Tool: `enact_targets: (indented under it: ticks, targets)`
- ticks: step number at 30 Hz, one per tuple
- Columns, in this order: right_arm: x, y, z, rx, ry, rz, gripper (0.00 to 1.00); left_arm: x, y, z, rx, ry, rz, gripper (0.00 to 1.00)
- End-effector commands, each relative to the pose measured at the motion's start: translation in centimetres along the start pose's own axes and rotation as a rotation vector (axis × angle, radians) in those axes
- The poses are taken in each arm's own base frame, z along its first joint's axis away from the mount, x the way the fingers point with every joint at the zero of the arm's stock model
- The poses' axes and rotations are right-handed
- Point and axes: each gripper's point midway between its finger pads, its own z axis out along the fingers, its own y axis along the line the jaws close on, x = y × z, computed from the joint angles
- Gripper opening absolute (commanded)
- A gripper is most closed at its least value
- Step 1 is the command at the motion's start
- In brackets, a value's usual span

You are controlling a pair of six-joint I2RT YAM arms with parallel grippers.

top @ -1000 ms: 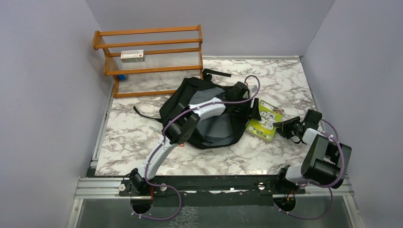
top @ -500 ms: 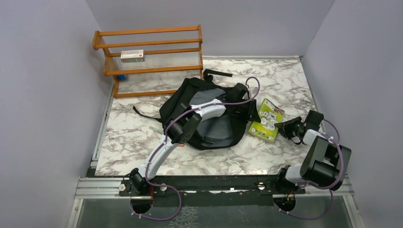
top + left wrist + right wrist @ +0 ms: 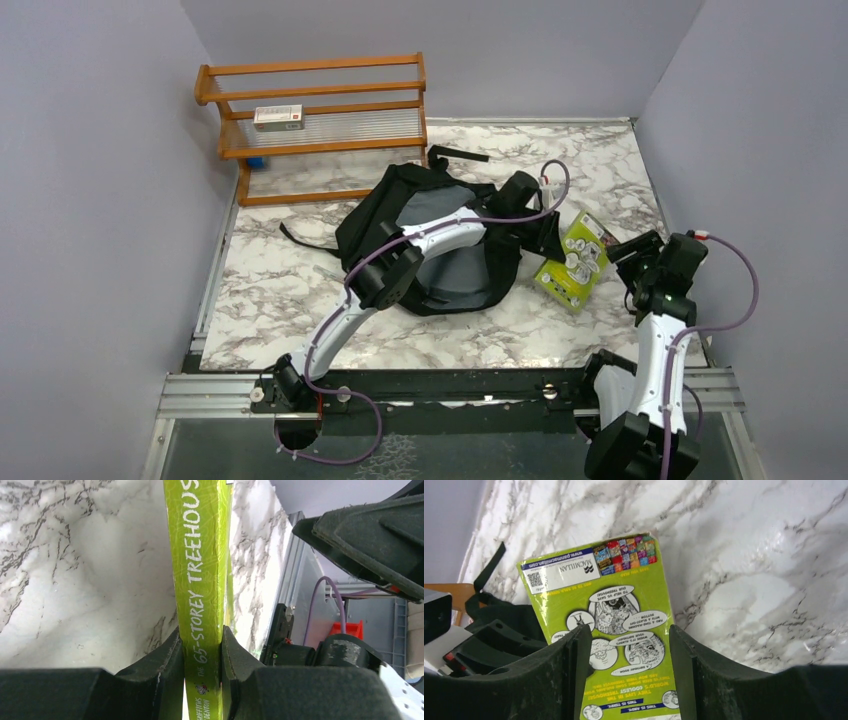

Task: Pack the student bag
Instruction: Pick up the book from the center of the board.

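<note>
The student bag [image 3: 368,212], a black backpack, lies open in the middle of the marble table [image 3: 300,280], its grey lining [image 3: 460,272] facing up. My left arm reaches across it. My left gripper [image 3: 548,238] is shut on the spine of a lime-green book [image 3: 578,262], which stands tilted on the table just right of the bag. In the left wrist view the spine [image 3: 200,580] is pinched between both pads at my left gripper [image 3: 202,652]. My right gripper [image 3: 630,256] is open at the book's right; its fingers frame the back cover [image 3: 609,605] at my right gripper [image 3: 630,652] without touching it.
A wooden shelf rack [image 3: 315,120] stands at the back left with a small white box [image 3: 278,117] on it. A loose black strap [image 3: 458,154] lies behind the bag. Grey walls close in both sides; the table's right edge [image 3: 668,240] is near my right arm.
My left gripper has shut on the book's spine and tipped the book up. My right gripper has opened, let go of the book and pulled back as its arm rose.
</note>
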Motion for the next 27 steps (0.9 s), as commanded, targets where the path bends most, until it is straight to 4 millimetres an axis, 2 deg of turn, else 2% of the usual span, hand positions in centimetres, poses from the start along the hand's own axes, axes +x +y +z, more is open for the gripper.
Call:
enact_targets:
  ticks: [1,4,7,10,13,18,22,24,27]
  targets:
    - [-1.4,0.2,-1.7,0.034,-0.023,-0.062,0.64,-6.4,-6.5,-5.1,0.066,-0.137,0.169,0.00]
    - [-2.1,2.5,-2.5,-0.066,-0.017,-0.133,0.65,-8.1,-7.4,-7.5,0.033,-0.177,0.230,0.00]
    - [-2.4,5.9,-3.1,-0.234,0.018,-0.208,0.66,-9.6,-8.0,-10.4,-0.041,-0.220,0.316,0.00]
    - [-3.0,8.7,-3.7,-0.354,0.048,-0.248,0.66,-10.4,-7.5,-13.7,-0.112,-0.248,0.355,0.00]
    - [-3.7,11.3,-4.4,-0.464,0.069,-0.278,0.67,-11.0,-6.2,-17.4,-0.175,-0.264,0.382,0.00]
    - [-4.6,16.5,-5.5,-0.648,0.077,-0.407,0.70,-10.4,-4.6,-23.4,-0.307,-0.271,0.437,0.00]
    - [-4.7,22.3,-7.3,-0.842,0.045,-0.583,0.74,-9.0,-4.4,-27.3,-0.391,-0.256,0.491,0.00]
    - [-3.7,25.2,-8.3,-0.982,0.059,-0.662,0.74,-8.0,-4.4,-28.8,-0.418,-0.234,0.536,0.00]
    - [-1.3,28.6,-10.6,-1.215,0.097,-0.784,0.74,-6.3,-4.7,-30.9,-0.454,-0.205,0.599,0.00]
